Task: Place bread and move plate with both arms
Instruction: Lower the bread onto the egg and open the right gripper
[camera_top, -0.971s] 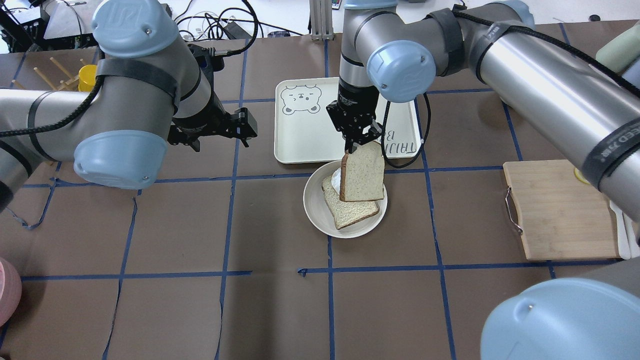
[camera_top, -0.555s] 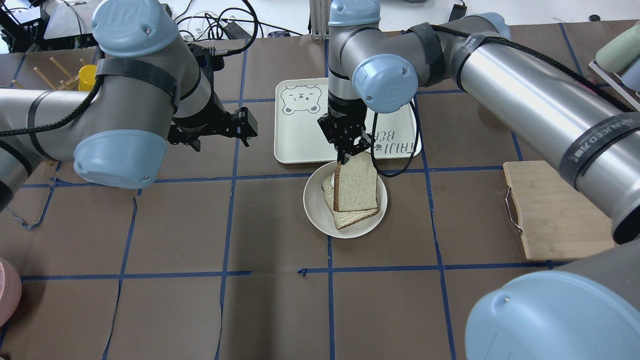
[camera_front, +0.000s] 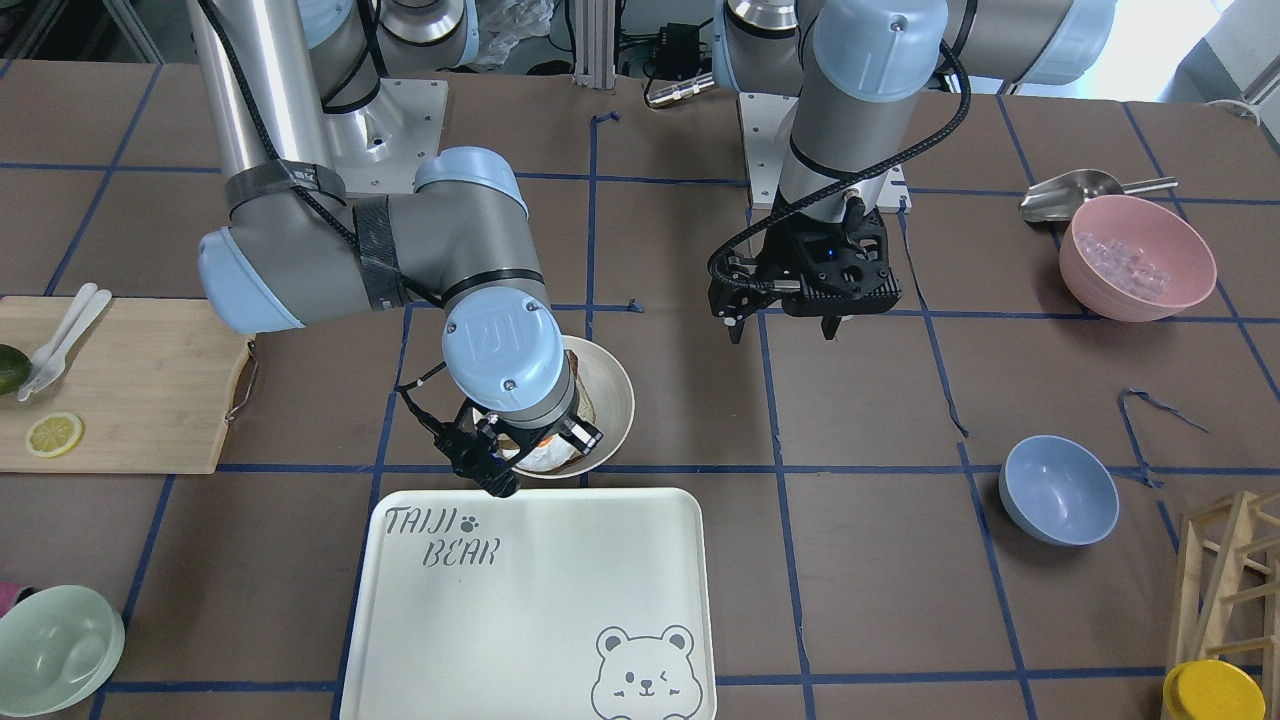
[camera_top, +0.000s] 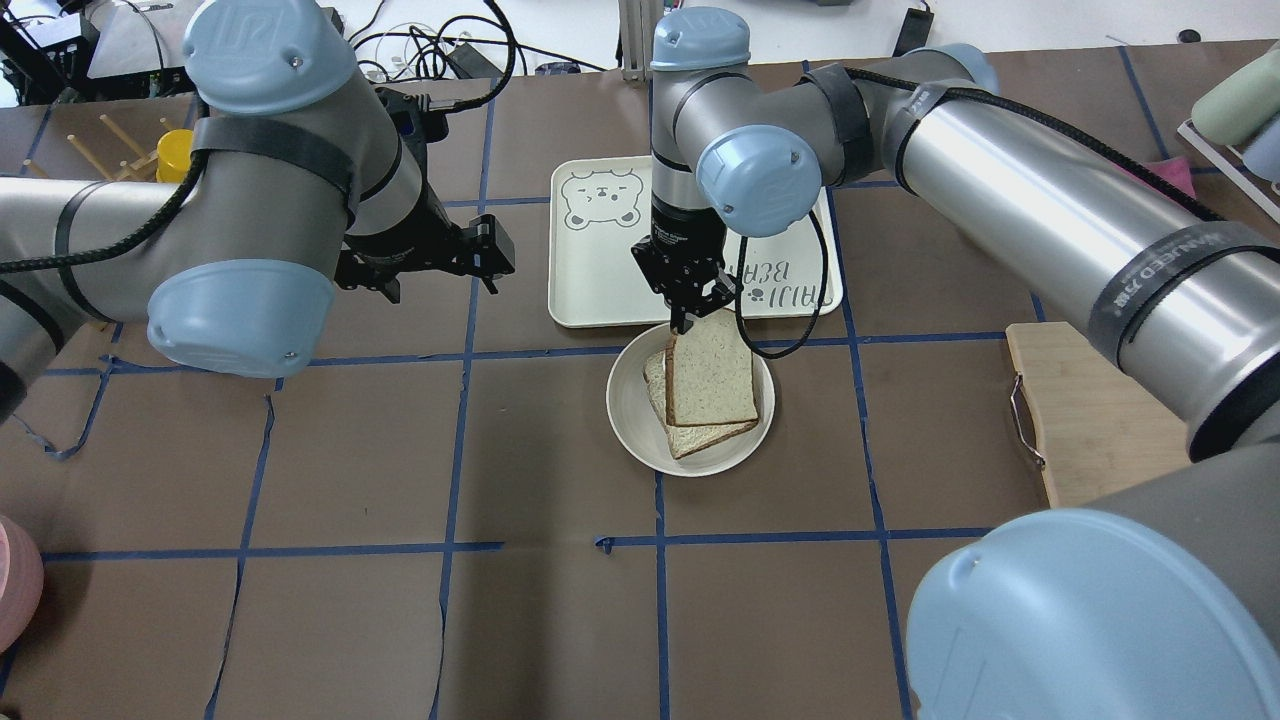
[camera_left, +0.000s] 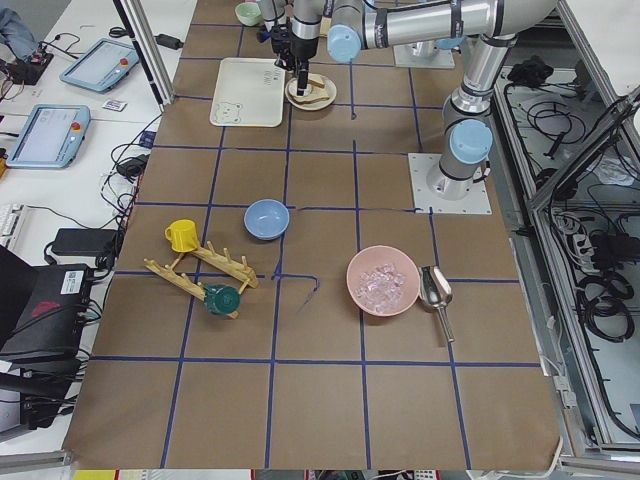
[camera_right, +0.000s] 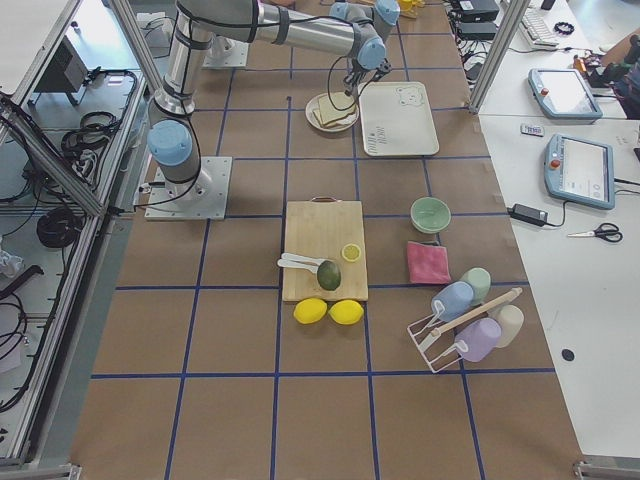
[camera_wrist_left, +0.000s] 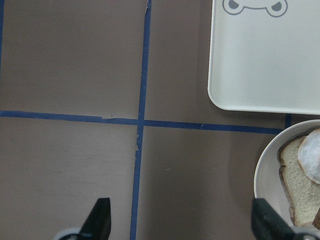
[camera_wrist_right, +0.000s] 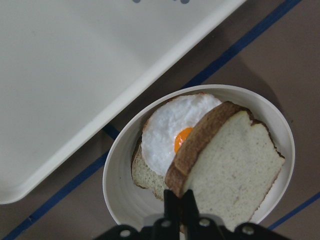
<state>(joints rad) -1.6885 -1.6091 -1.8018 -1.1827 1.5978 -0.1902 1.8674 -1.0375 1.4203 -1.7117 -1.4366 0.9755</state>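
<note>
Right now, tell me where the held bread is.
Overhead view, centre: the bread is over the plate, pinched by the right gripper, next to the bear tray.

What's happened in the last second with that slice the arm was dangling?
The right tool came down and slightly left, lowering the bread from a steep hang to lie close over the egg and lower slice in the plate. It still grips the crust. The left tool, open, and the plate stayed put.
</note>
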